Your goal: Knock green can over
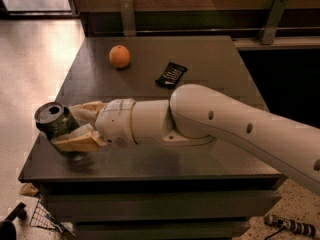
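The green can, dark with a silver top, stands at the table's front left corner and leans to the left, its top tipped toward the table edge. My gripper reaches in from the right and has the can between its two tan fingers, one behind it and one in front, both against its sides. The white arm stretches across the front half of the table.
An orange sits at the back left of the dark table. A flat black packet lies near the middle back. The can is close to the table's left edge, with floor below. A wall and rail run behind the table.
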`<state>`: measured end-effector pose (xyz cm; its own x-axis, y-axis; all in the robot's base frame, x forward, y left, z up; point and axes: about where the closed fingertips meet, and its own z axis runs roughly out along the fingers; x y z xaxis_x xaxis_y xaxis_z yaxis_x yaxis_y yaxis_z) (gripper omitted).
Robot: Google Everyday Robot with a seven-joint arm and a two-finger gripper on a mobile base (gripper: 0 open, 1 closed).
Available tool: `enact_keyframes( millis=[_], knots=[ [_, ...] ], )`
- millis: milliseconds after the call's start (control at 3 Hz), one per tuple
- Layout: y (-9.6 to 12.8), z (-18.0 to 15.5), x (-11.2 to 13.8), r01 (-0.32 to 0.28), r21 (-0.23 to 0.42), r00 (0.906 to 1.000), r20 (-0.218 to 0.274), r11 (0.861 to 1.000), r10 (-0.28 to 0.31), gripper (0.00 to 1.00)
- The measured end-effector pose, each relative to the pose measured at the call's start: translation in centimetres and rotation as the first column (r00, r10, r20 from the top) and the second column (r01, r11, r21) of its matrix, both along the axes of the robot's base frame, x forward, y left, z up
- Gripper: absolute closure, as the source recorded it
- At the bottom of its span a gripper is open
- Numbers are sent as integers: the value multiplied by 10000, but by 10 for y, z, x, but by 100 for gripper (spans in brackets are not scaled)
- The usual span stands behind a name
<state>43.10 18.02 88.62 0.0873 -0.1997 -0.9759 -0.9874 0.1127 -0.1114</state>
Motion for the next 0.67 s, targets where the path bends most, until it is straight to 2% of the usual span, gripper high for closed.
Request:
enact_keyframes(
  millis=[333, 667],
  knots=[
    [5, 47, -8, -489, -1491, 9941, 888, 9876, 626, 100],
    [4, 93, -7, -584, -2931, 9800, 1654, 9543, 1108, 100]
  ],
)
